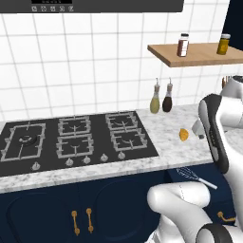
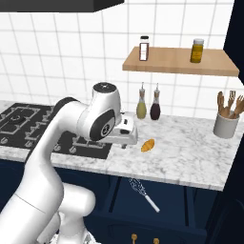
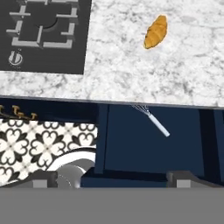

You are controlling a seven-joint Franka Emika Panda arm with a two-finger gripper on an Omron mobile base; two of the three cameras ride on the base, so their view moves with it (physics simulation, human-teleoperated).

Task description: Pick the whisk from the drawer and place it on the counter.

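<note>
Inside the open navy drawer (image 3: 131,144), under the counter (image 3: 131,74) edge, the whisk (image 3: 152,117) lies flat, its wire head tucked beneath the marble lip. A croissant (image 3: 156,31) sits on the counter above, beside the black cooktop (image 3: 43,35). Above the counter edge, the gripper (image 3: 113,178) has its fingers spread wide, holding nothing.

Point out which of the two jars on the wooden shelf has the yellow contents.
The jar at the right on the wooden shelf: yellow contents under a dark lid. The other jar, toward the shelf's left end, is reddish-brown with a white label.
</note>
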